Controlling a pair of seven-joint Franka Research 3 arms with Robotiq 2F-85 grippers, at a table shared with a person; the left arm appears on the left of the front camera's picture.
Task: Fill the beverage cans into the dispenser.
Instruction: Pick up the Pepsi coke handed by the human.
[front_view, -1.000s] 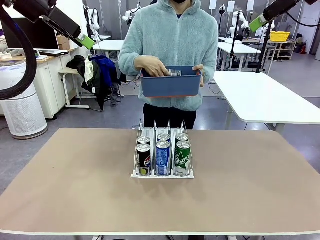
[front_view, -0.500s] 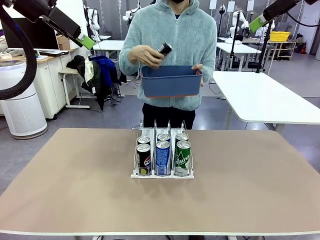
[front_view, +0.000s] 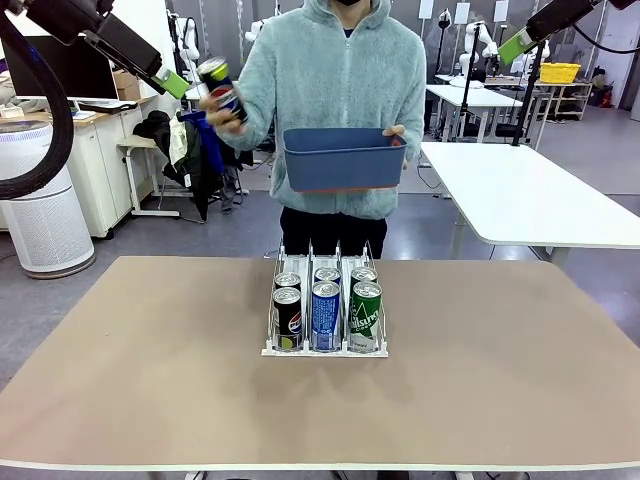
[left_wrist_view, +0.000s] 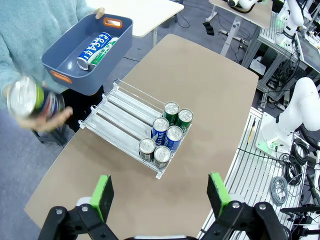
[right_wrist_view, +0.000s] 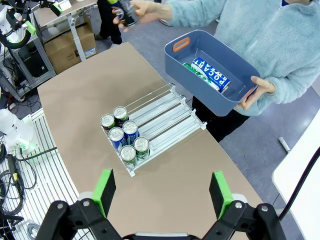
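Cans (front_view: 326, 305) already stand in the dispenser (left_wrist_view: 117, 107), two to each of its three lanes, bunched at the end nearer the robot; the far stretch of every lane is bare. The dispenser sits mid-table (front_view: 150, 380). Across it, a person lifts a black Pepsi can (front_view: 222, 88) in one hand (left_wrist_view: 47, 117), tilted and blurred, near the left arm. The other hand holds a blue bin (front_view: 340, 165) with two more cans (right_wrist_view: 210, 74) lying inside, one blue-and-white, one green.

Left gripper (left_wrist_view: 160, 177) hangs high over the table, fingers spread wide with nothing between them. Right gripper (right_wrist_view: 162, 187) is just as wide and just as empty.

This looks like the start of a handover to the left arm, and the risks follow from that:

- **Bad grip:** the can is slanted and in motion, so pads that close early or off-centre could catch its smooth wall badly and let it slip onto the table or the standing cans.
- **Pinch:** the person's fingers wrap the can's body, so a low grasp could nip them.
- **Bad placement:** the rails are thin and each lane is one can wide, so a tilted can could snag a rail, tip over or knock its neighbours.
- **Bin:** it is held one-handed and could dip, rolling its cans.
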